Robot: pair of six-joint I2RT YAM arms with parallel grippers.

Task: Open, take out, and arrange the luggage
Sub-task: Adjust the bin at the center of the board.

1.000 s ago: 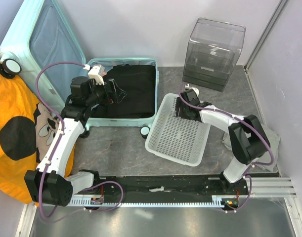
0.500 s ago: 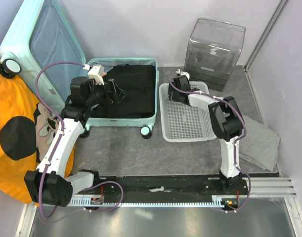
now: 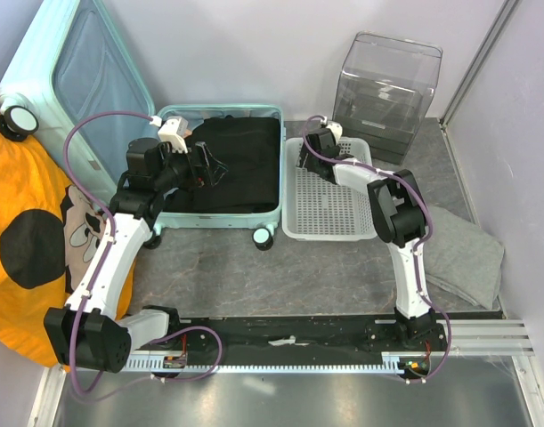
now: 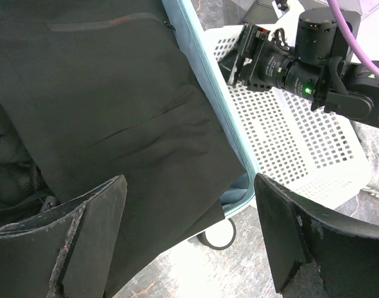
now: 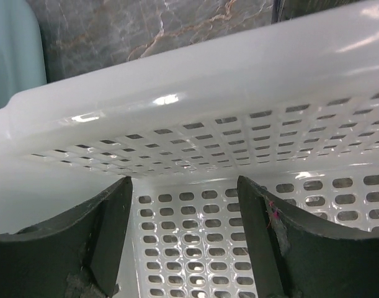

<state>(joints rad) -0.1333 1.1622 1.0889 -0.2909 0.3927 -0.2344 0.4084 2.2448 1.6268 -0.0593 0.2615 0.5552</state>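
Surroundings: white plastic mesh basket (image 3: 329, 200) sits mid-table, with a clear plastic box (image 3: 385, 98) behind it and a crumpled grey cloth (image 3: 463, 253) to its right. An orange fabric with a black-and-white cartoon face (image 3: 22, 240) covers the left side. Mint hard-shell ribbed luggage (image 3: 218, 220) lies open just left of the basket. Its lid is raised and leaning back at far left, and its base is flat and filled with a black garment (image 3: 245, 165). Left gripper (image 3: 200, 167) hangs over that garment inside the base, jaws spread wide, holding nothing. Right gripper (image 3: 312, 147) is in the basket's far-left corner, just beside the luggage's right wall, jaws apart and empty
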